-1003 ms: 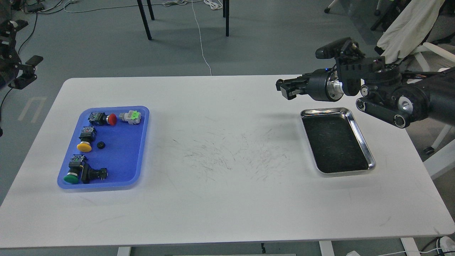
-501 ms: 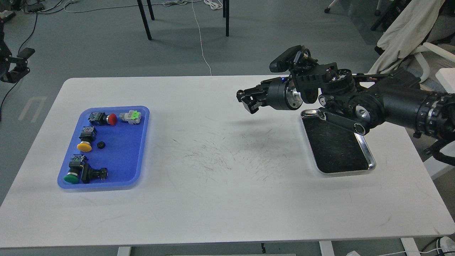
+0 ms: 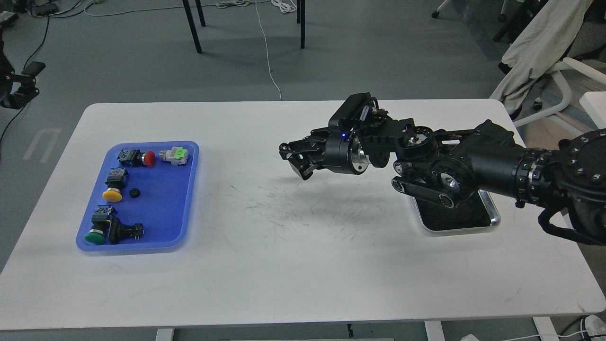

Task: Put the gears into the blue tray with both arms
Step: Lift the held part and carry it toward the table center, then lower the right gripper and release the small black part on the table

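A: Table (image 3: pixel 293 265) first, then my right arm (image 3: pixel 473 170) over it. Where's the blue tray (image 3: pixel 163 213)?

B: Well left of the right gripper (image 3: pixel 294 161). One small black round part lies inside it.

A: Jaw state?

B: Right: cannot tell. Left gripper (image 3: pixel 21 87): fully open, empty, off-table.

You look down on a white tabletop (image 3: pixel 293 265) with rounded corners; its middle is marked with fine dark scratches (image 3: pixel 312 208). Behind it spreads a grey-green floor (image 3: pixel 142 61) under even light, with soft shadows. Black furniture legs (image 3: pixel 191 23) stand at the top, and a thin white cable (image 3: pixel 267 52) runs down the floor to the tabletop's far edge. More cables (image 3: pixel 232 4) lie tangled along the top. At your upper right, a pale cloth (image 3: pixel 535 42) hangs over a white chair (image 3: pixel 563 80). A faint painted mark (image 3: pixel 42 142) shows on the floor at left.
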{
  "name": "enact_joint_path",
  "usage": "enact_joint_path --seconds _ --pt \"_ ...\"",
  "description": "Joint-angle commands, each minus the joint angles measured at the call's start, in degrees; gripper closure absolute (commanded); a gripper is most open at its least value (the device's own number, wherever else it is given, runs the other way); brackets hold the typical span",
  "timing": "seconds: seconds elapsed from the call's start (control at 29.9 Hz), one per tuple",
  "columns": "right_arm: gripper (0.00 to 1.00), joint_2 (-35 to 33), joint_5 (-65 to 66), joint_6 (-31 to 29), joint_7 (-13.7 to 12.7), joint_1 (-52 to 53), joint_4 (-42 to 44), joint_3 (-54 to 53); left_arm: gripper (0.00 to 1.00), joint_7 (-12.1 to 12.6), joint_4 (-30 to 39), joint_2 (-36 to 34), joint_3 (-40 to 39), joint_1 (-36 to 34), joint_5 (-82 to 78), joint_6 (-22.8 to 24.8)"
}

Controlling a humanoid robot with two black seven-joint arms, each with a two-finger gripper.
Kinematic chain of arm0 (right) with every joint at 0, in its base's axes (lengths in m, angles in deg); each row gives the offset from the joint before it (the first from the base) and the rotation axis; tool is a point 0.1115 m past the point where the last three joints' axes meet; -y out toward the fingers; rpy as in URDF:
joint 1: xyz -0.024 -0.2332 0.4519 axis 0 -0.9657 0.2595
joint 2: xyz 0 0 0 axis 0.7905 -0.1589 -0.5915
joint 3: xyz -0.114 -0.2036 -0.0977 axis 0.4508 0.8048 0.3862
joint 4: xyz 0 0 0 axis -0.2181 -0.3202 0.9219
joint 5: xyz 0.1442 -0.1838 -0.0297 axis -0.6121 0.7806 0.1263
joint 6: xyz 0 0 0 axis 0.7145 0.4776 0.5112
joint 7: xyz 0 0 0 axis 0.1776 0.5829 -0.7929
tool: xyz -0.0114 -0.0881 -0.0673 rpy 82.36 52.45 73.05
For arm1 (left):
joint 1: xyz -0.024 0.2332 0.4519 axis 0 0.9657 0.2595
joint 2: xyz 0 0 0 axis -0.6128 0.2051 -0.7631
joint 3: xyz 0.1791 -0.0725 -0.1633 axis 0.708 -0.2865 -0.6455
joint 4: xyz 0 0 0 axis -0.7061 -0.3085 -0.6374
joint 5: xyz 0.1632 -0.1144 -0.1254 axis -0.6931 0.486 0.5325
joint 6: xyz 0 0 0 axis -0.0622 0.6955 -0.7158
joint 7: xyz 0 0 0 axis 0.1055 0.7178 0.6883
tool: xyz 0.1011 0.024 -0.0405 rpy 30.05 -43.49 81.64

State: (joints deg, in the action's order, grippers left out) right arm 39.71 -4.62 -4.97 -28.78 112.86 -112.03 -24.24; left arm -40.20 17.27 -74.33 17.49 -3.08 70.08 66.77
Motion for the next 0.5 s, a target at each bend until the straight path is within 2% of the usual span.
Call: enact_joint_path --seconds 0.0,0.47 --pt "0.99 1.0 0.2 1.7 0.1 -1.3 0.4 0.1 0.01 0.0 0.0 -0.1 -0.1 0.0 0.0 0.1" --pt "0.99 2.9 3.5 4.0 0.5 -9.4 6.8 0.1 0.01 -0.1 1.1 -3.2 -0.1 0.0 0.1 0.3"
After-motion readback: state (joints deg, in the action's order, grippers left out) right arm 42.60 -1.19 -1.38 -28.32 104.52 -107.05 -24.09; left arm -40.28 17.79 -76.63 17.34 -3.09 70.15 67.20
